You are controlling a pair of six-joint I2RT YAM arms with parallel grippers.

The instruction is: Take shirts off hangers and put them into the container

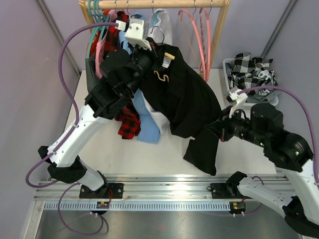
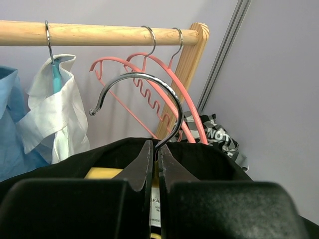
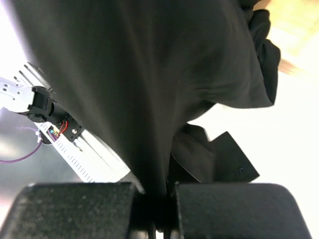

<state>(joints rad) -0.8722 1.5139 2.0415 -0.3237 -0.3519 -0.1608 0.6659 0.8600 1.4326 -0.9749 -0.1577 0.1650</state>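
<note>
- Left gripper (image 2: 155, 151) clamped shut on the hanger hook (image 2: 141, 74), just in front of the wooden rail (image 2: 99, 34);
- black shirt (image 1: 187, 102) hangs from that hanger over the table;
- right gripper (image 3: 155, 193) pinched shut on the shirt's lower cloth;
- white basket (image 1: 225, 62) at far right holds a checked shirt (image 1: 246, 67).

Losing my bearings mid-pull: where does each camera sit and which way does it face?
Top external: above and behind the bases, looking down on table, rail, basket; left arm, right arm show.
Left wrist: on the left arm, facing up at the rail; left gripper shut on the metal hook.
Right wrist: on the right arm, facing black shirt cloth; right gripper shut on it.
Shared: black shirt in all three; pink hangers in top and left wrist.
</note>
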